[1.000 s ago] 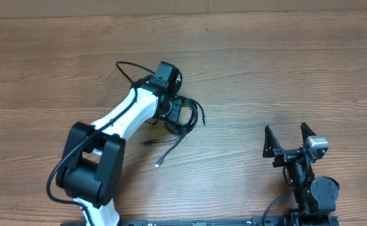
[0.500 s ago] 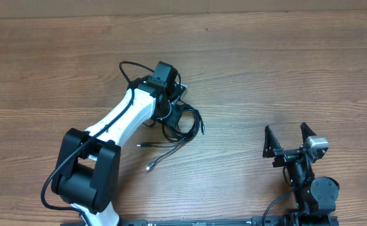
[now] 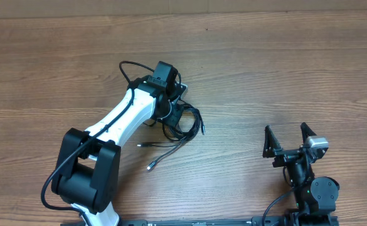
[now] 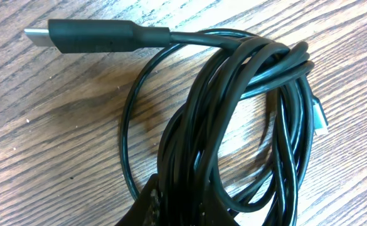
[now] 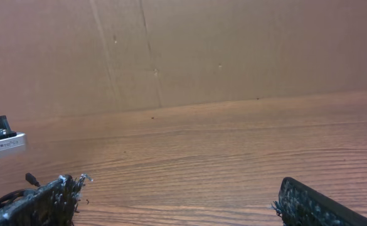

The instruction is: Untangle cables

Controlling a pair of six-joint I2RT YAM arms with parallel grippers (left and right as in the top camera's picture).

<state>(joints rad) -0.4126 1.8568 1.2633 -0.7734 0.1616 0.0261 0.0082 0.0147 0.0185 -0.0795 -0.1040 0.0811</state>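
The cables (image 3: 184,122) are thin black cords bundled in loops at the table's middle, with loose plug ends trailing to the lower left (image 3: 150,167). My left gripper (image 3: 172,108) sits over the bundle and is shut on several strands. In the left wrist view the cables (image 4: 246,113) coil in front of the gripper (image 4: 230,210), with a black plug (image 4: 89,36) at top left and a silver tip at right. My right gripper (image 3: 289,140) is open and empty at the lower right, far from the cables; its fingers (image 5: 177,204) show spread apart.
The wooden table (image 3: 283,69) stretches all around. A brown cardboard wall (image 5: 183,50) stands behind the table's far edge. The left arm's own thick black wire (image 3: 125,68) loops beside its wrist.
From 1.0 s to 0.5 s ago my left gripper dragged the bundle slightly, and the loose plug ends shifted to the lower left. Little has moved since. The right arm stayed still.
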